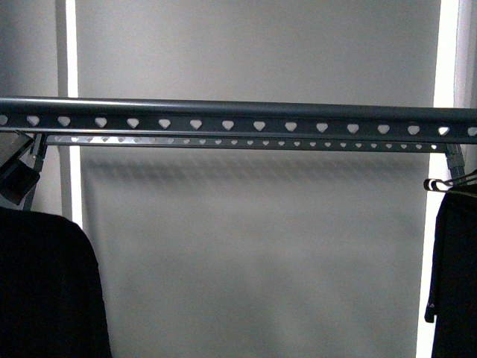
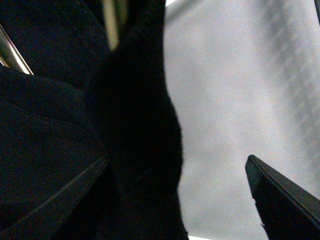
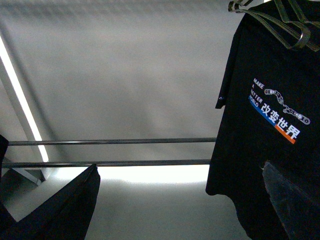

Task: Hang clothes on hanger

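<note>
1. The left gripper [image 2: 178,159] shows one dark finger [image 2: 282,200] against the pale wall [image 2: 240,75]. Dark fabric [image 2: 55,140] covers the other side. It cannot be told whether the jaws stand apart or clamp the fabric.
2. The right gripper [image 3: 160,172] shows a dark finger at lower left and a faint grey finger [image 3: 290,195] in front of the T-shirt's lower part. It is wide open.
3. The T-shirt [image 3: 265,75] is black and hangs from wire hangers [image 3: 285,25] at the rack's right end.
4. The legible print reads "MAKE A BETTER WORLD", with white Chinese characters and a blue-orange stripe.
5. The rack [image 1: 238,119] has two horizontal rails punched with heart-shaped holes, which span the front view.
6. A plain dark garment [image 1: 45,291] sits at lower left in the front view, below the rails.
</note>
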Available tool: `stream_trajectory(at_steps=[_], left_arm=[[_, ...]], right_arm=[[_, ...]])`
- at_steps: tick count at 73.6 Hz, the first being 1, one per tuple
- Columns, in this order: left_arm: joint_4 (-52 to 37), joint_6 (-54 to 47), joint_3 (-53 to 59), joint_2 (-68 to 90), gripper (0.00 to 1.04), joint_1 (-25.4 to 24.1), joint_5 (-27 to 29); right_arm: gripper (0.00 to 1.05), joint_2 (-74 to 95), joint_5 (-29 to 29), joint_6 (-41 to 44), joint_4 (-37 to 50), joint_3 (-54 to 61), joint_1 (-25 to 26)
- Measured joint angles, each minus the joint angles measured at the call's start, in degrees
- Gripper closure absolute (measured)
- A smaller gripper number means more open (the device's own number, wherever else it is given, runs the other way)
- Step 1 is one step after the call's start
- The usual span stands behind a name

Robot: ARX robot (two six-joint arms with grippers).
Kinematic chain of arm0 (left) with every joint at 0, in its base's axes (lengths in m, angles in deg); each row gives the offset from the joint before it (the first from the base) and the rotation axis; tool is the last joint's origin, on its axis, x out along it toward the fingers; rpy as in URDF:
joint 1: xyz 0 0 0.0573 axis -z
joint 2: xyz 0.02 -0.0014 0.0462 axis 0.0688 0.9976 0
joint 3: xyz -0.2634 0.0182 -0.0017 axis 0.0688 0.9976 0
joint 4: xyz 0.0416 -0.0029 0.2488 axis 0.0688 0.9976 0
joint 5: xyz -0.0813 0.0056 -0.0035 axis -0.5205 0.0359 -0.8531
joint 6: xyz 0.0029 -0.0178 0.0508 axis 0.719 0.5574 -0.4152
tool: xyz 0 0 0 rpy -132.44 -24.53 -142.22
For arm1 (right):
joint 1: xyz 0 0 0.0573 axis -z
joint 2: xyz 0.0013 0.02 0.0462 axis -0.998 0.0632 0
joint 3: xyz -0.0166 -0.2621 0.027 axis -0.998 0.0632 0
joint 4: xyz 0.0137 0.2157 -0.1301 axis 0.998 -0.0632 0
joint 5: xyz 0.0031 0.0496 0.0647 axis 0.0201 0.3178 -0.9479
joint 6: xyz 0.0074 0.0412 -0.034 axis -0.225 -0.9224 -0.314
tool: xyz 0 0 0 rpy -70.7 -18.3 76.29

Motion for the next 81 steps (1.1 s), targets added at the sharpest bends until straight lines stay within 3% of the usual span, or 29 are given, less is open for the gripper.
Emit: stream_trajectory(at_steps=[5, 11, 21, 39, 49, 58, 68, 76, 81], left_arm=[[0.02, -0.39, -0.28, 0.00, 0.61, 0.00, -0.02], [0.09, -1.01, -0.37, 0.00, 0.82, 0.07, -0.28], [0.09, -1.57, 1.11, -0.79, 1.02, 0.37, -0.72], [-1.88, -10.25, 13.09, -11.26, 1.01, 2.25, -7.69], [-3.48, -16.94, 21.38, -20.96, 1.01, 2.34, -18.03], [1.68, -22.05, 24.76, -27.61, 1.01, 0.61, -29.33], [22.21, -43.50, 24.63, -33.64, 1.01, -1.11, -56.87], [33.27, -61.11, 20.46, -31.19, 1.01, -3.52, -65.24], [38.47, -71.43, 16.70, -28.17, 1.01, -4.98, -66.29]], right_arm=[[0.07, 0.00, -0.02, 0.00, 0.00, 0.00, 0.00], [0.07, 0.00, 0.00, 0.00, 0.00, 0.00, 0.00], [0.07, 0.00, 0.00, 0.00, 0.00, 0.00, 0.00], [0.07, 0.00, 0.00, 0.00, 0.00, 0.00, 0.00], [0.07, 0.00, 0.00, 0.00, 0.00, 0.00, 0.00], [0.07, 0.00, 0.00, 0.00, 0.00, 0.00, 0.00], [0.07, 0.00, -0.02, 0.00, 0.00, 0.00, 0.00], [0.07, 0.00, 0.00, 0.00, 0.00, 0.00, 0.00], [0.07, 0.00, 0.00, 0.00, 0.00, 0.00, 0.00]])
